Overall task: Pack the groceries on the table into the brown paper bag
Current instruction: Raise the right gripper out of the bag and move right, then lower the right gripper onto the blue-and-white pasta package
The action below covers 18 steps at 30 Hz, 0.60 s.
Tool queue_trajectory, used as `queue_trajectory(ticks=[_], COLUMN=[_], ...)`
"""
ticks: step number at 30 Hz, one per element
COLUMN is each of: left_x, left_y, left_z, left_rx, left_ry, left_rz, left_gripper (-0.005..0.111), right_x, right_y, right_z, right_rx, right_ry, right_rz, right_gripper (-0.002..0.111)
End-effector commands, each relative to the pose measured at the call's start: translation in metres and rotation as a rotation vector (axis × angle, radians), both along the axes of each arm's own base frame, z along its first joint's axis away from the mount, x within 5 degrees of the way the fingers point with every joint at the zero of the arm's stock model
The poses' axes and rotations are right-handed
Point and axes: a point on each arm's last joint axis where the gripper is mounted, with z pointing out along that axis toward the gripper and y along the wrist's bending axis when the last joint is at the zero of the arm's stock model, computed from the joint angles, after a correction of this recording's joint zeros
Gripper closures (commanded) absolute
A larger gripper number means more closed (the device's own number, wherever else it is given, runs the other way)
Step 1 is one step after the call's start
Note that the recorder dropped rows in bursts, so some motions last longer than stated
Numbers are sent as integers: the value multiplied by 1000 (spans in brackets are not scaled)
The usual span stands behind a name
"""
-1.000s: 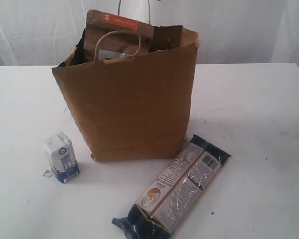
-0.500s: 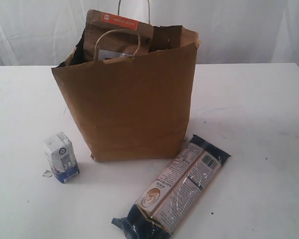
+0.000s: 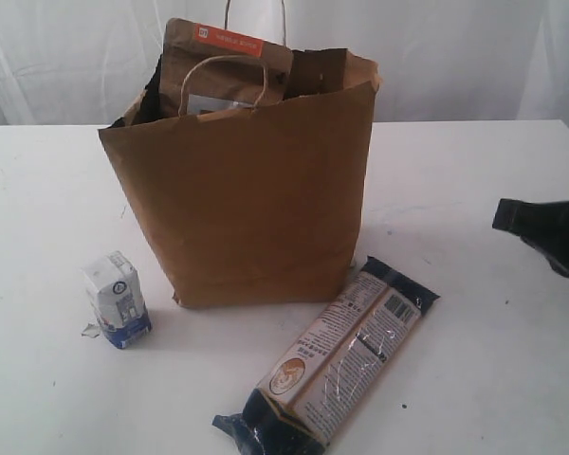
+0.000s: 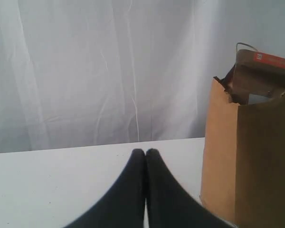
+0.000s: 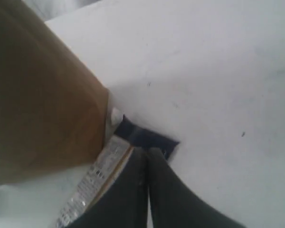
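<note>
So far only part of the packing looks done. The brown orange-striped pouch (image 3: 226, 57) stands in the brown paper bag (image 3: 247, 199), its top above the torn rim; what else is inside I cannot see. Two things are left on the tabletop (image 3: 474, 379). The long dark-blue packet (image 3: 334, 365) lies flat just ahead of my right gripper (image 5: 146, 151), one end by the bag's foot. The small white-blue carton (image 3: 117, 299) stands upright beyond the bag from that gripper. Both my grippers are pressed together and empty. My left gripper (image 4: 145, 152) hangs over bare tabletop, with the bag ahead and off to one side. Only the exterior view shows the carton. My right wrist view and the exterior view both show how near the packet's dark end lies to that gripper.
</note>
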Motion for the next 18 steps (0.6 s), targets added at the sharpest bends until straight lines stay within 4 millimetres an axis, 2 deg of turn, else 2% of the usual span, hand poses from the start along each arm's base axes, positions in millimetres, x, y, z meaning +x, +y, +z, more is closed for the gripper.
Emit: queue_trajectory(ticks=[1,4,6,8,9,11,14,17,18], left_x=[0,0,0,0,0,0,-1,-1,-1], left_y=[0,0,0,0,0,-1,-4,-5,-5], left_z=[2,2,2,2,2,2,3,3,3], left_rx=[-14,-14,-14,-14,-14,-13,-14,-13,-13], left_ry=[-2,-2,-2,-2,-2,-3,-10,-14,-14], left_rz=[-4,-5,-5,-5,-5,-10,-42,-58,-58], left_gripper=[107,107,107,107,107,107,107,107,107], right_x=[-9,-13,-4,17,30,52,83,96,97], right_y=[8,14,22,32,40,52,65,71,75], right_z=[3,0,-6,-10,-14,-20,-28,-34,-35], right_rx=[-32,-74,-128,-180,-185,-162,-123,-104,-95], right_ry=[132,322,493,616,718,813,807,724,708], right_rz=[123,214,295,381,430,460,448,459,520], right_gripper=[108,108,108,108,108,108,108,106,98])
